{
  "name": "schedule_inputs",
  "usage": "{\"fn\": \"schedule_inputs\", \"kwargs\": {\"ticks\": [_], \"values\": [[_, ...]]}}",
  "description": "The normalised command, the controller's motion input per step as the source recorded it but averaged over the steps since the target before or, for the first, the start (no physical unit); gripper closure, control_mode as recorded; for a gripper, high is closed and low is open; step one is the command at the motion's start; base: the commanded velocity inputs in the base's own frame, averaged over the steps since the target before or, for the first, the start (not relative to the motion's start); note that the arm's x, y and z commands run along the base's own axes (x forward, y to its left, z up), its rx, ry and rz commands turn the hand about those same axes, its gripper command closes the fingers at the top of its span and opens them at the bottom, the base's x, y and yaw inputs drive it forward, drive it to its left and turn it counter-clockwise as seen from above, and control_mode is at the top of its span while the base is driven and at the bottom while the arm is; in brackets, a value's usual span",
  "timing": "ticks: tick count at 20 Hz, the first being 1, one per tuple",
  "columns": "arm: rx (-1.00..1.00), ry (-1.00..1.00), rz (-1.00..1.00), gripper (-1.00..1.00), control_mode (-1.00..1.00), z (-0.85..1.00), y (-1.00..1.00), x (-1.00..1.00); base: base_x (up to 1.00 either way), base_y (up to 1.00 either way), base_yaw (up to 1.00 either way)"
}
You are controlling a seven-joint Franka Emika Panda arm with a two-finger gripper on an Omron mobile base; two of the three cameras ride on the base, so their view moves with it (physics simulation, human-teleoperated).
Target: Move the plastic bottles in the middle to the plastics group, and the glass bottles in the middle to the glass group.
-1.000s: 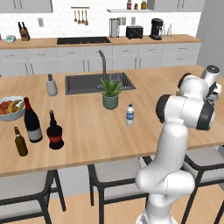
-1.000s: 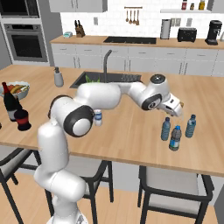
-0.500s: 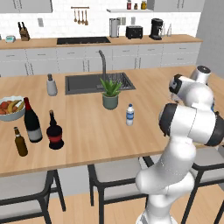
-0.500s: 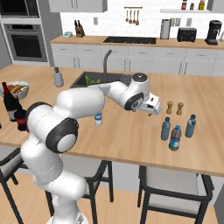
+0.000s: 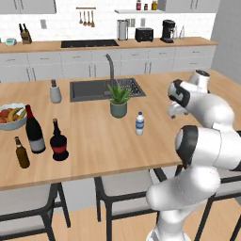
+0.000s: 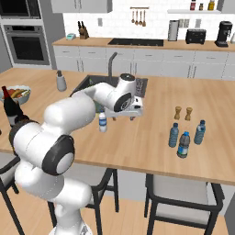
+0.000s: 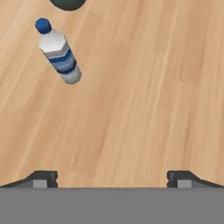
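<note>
Jaws stand wide apart with nothing between them: in the hand view I see the 2 dark fingertips (image 7: 43, 178) far from each other at the bottom, bare wooden counter (image 7: 144, 96) between. My gripper (image 6: 133, 111) hangs well above the island, near the sink (image 6: 92, 82), pointing down. From the hand camera I see 1 small clear water bottle with a blue cap and blue-striped white label (image 7: 58, 51) standing upright up and to the left, well apart from the fingers; it stands near the potted plant (image 5: 118, 100). On the far right of the island, 3 small plastic bottles (image 6: 183, 143) stand close together, just in front of 2 small wooden shakers (image 6: 182, 113). At the opposite end I see the squat dark bottle with a red label (image 5: 58, 141) just beside the tall wine bottle (image 5: 34, 130) and the small brown beer bottle (image 5: 21, 153), near a fruit bowl (image 5: 10, 116).
</note>
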Motion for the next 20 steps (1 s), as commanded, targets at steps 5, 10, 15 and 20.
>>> {"fn": "schedule_inputs", "kwargs": {"ticks": [5,10,15,20], "values": [[-0.19,-0.19,0.21,-1.00,-1.00,0.25,0.97,-0.45,0.00,0.00,0.00],[-0.08,-0.04,0.02,-1.00,-1.00,0.06,0.97,0.03,0.00,0.00,0.00],[0.00,-0.02,-0.02,-1.00,-1.00,0.00,0.58,0.13,0.00,0.00,0.00],[0.01,-0.04,-0.20,-1.00,-1.00,0.00,0.10,0.09,0.00,0.00,0.00]]}}
